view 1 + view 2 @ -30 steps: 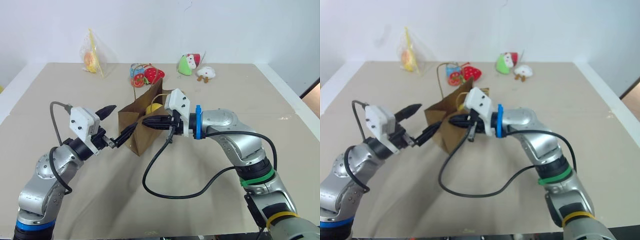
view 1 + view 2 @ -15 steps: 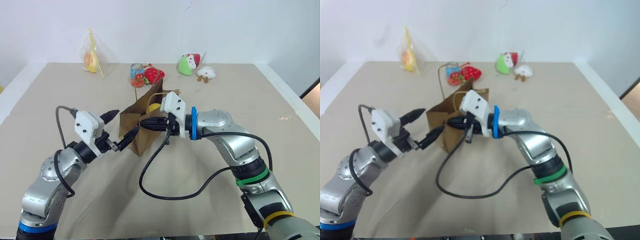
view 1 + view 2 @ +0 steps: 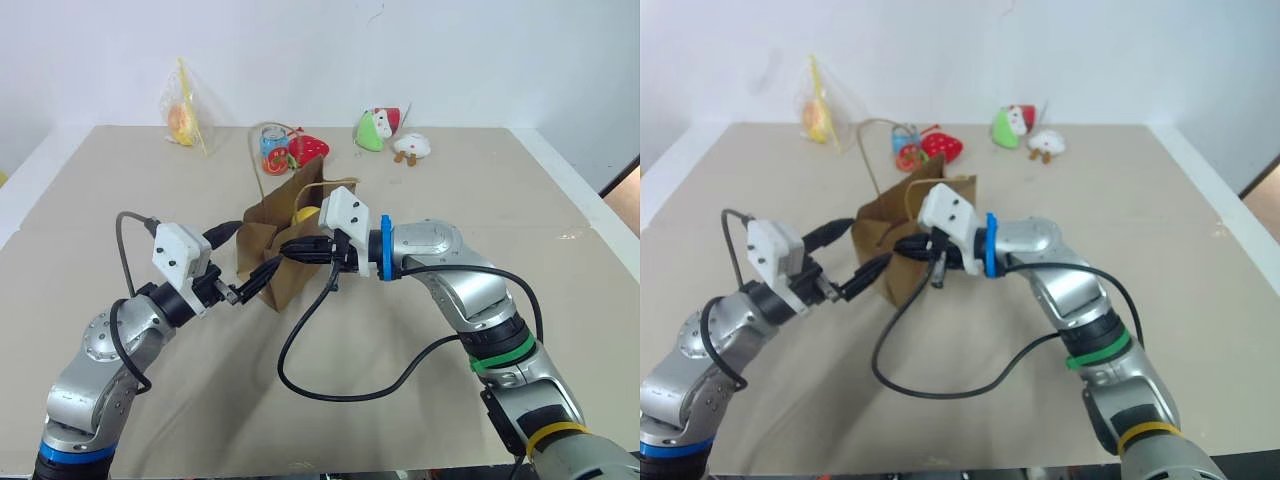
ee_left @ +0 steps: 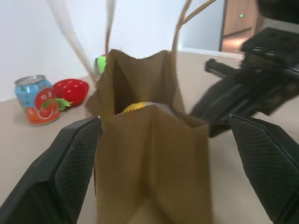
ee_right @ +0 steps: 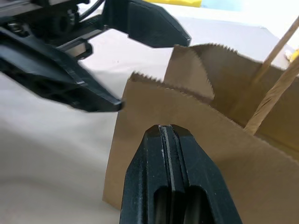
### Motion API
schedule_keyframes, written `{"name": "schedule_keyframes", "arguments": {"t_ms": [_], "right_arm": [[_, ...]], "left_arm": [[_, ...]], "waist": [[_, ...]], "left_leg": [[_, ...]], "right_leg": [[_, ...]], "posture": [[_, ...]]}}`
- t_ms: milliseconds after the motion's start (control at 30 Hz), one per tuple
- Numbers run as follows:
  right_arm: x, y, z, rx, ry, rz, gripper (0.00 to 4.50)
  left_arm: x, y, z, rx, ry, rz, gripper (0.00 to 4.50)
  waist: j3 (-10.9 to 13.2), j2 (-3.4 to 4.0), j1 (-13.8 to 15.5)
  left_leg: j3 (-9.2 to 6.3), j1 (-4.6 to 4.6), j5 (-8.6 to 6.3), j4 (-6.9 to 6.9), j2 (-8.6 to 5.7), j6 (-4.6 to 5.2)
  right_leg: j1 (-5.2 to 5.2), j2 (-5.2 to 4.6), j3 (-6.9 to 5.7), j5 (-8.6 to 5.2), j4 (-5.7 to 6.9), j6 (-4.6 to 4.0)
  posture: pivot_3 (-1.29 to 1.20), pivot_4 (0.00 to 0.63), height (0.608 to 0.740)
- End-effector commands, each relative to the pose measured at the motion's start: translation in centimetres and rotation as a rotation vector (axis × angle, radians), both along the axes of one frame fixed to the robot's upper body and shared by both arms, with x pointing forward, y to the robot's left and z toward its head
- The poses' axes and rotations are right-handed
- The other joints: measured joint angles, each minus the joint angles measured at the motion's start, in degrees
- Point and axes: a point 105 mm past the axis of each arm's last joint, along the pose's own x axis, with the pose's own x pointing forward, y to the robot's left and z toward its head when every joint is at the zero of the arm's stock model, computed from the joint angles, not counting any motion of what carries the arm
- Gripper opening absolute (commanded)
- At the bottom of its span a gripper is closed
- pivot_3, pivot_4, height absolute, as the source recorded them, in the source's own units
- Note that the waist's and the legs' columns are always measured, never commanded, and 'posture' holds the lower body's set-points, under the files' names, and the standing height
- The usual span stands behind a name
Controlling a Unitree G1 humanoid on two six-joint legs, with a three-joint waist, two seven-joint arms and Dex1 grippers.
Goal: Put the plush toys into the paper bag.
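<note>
step: holding paper bag mid-table, yellow plush inside | left end effector spread wide astride bag, gripping nothing | right end effector closed, empty, at bag's side | next: likely widen mouth; brown plush unlocated

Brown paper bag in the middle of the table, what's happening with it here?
The brown kraft paper bag with twisted-cord handles stands upright on the beige table. The left gripper is open, its fingers straddling the bag's end. The right gripper is shut, pressed against the bag's side near the rim. A yellow plush toy already sits inside. A red strawberry plush, a drink can and a white plush lie behind.
</note>
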Motion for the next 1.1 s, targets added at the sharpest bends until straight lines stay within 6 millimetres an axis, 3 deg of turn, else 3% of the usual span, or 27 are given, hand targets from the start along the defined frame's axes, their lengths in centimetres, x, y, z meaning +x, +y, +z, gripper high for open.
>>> {"name": "schedule_keyframes", "arguments": {"t_ms": [33,300,967,1067,1100], "right_arm": [[-0.4,0.2,1.2,0.008,-0.054,0.024,0.06],[-0.4,-0.2,1.1,-0.003,-0.055,0.016,0.06],[-0.2,-0.3,1.0,-0.011,-0.061,0.007,0.06],[-0.2,-0.4,1.0,-0.013,-0.061,0.005,0.0],[-0.2,-0.4,1.0,-0.013,-0.061,0.005,0.0]], "left_arm": [[0.5,0.4,0.3,-0.009,-0.026,0.035,4.5],[-0.4,-0.3,0.8,0.004,-0.087,0.006,4.5],[2.0,-0.4,0.2,-0.07,0.025,0.013,4.5],[2.0,-0.3,0.3,-0.061,0.013,0.011,3.15],[2.1,-0.3,0.3,-0.058,0.013,0.01,2.95]], "waist": [[0.0,0.0,0.01],[0.0,0.0,0.02],[0.0,0.0,0.01],[0.0,0.0,0.0],[0.0,0.0,0.0]], "left_leg": [[-0.01,0.0,0.0,0.0,0.01,0.0],[0.01,-0.03,0.0,-0.01,0.0,0.0],[-0.03,-0.02,0.0,-0.01,0.02,0.0],[0.0,-0.02,0.0,-0.01,0.02,0.0],[-0.01,-0.03,0.0,-0.01,0.02,0.0]], "right_leg": [[0.0,0.01,0.0,0.0,0.0,0.0],[-0.01,-0.03,0.01,-0.01,0.0,-0.01],[-0.01,0.04,-0.02,-0.01,0.0,-0.02],[-0.01,0.04,0.0,-0.01,0.0,-0.02],[-0.01,0.04,0.0,-0.01,0.0,-0.03]], "posture": [[0.0,0.15,0.74],[0.0,0.15,0.74],[0.0,0.15,0.74],[0.0,0.15,0.74],[0.0,0.15,0.74]]}}
